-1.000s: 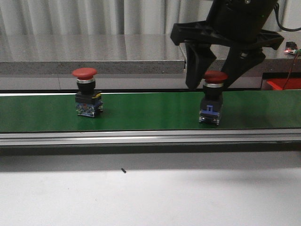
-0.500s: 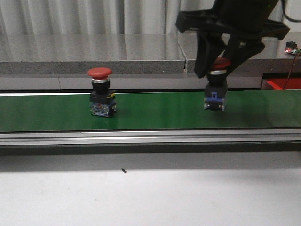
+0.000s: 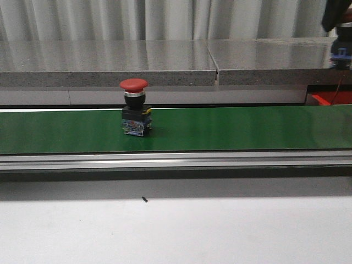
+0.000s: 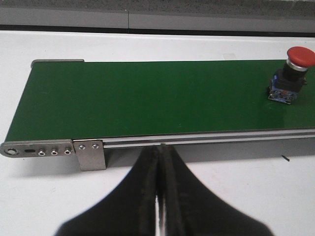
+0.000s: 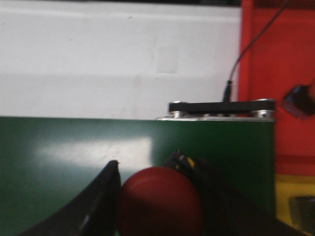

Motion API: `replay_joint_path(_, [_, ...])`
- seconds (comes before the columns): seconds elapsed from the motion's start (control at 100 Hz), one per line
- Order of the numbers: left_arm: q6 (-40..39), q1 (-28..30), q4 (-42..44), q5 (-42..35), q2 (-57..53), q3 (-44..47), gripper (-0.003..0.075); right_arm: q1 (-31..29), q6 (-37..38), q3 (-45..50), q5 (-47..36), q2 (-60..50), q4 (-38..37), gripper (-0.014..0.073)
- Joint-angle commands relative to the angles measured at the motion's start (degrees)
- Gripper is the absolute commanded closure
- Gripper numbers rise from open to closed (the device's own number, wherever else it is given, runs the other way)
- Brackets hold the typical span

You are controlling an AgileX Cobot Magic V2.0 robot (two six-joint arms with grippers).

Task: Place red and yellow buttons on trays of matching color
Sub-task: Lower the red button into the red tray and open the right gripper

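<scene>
The right gripper clamps a red button by its cap — a loose hold could drop it short of the red tray; the left gripper is closed, empty.

belt: matt green | rail: brushed metal | button cap: glossy red
</scene>
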Motion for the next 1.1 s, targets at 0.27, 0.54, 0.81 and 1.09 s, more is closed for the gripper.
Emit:
replay_joint_path(0.27, [0.0, 0.0, -0.8, -4.4, 0.4, -1.5, 0.0741, -12.4, -5.0, -4.6, -8.6, 2.5, 0.8, 0.0362])
replay_joint_path(0.54, [0.0, 0.0, -0.8, -4.4, 0.4, -1.5, 0.0741, -14.0, -5.1, -12.5, -10.8, 12.7, 3.1, 0.0362])
replay_joint_path(0.81, [0.0, 0.0, -0.8, -4.4, 0.4, -1.5, 0.0741, -14.0, -5.1, -21.1, -13.6, 23.5, 5.5, 0.0362])
replay_joint_path(1.09, [0.0, 0.0, -0.8, -4.4, 0.4, -1.5, 0.0741, -14.8, -5.1, -23.2, -16.5, 28.7, 5.5, 0.0362])
